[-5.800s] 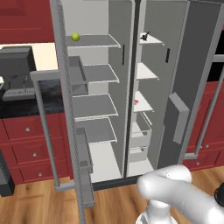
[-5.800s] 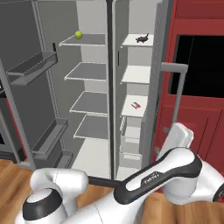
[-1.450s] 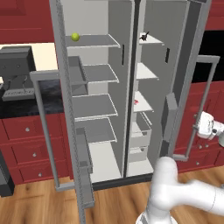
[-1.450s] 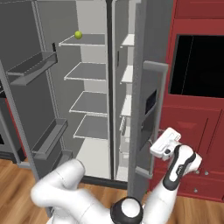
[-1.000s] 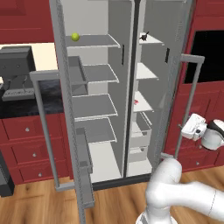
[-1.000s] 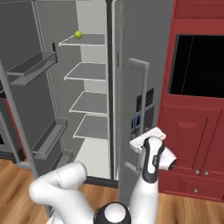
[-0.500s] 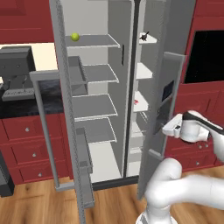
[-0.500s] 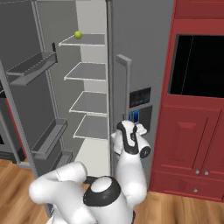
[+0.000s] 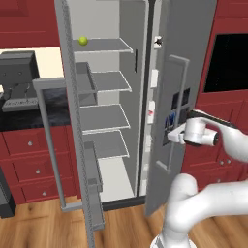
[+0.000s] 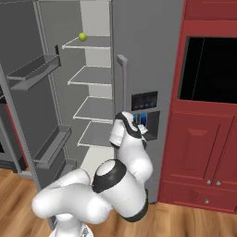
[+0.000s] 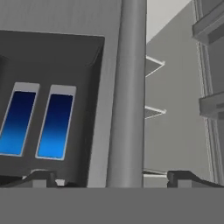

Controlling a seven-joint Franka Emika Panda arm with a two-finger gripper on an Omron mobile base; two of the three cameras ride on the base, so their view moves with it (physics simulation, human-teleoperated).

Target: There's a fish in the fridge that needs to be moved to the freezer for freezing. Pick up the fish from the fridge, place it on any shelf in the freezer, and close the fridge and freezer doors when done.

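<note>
Against the nearly shut freezer door (image 9: 186, 72), by its dispenser panel (image 11: 48, 118), the wide-open, empty gripper (image 11: 111, 178) is held astride the bar handle (image 11: 127, 92).

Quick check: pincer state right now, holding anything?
Pincer: open, holding nothing; its fingertips straddle the vertical grey bar handle of the narrow grey freezer door with the blue-lit dispenser panel.
</note>
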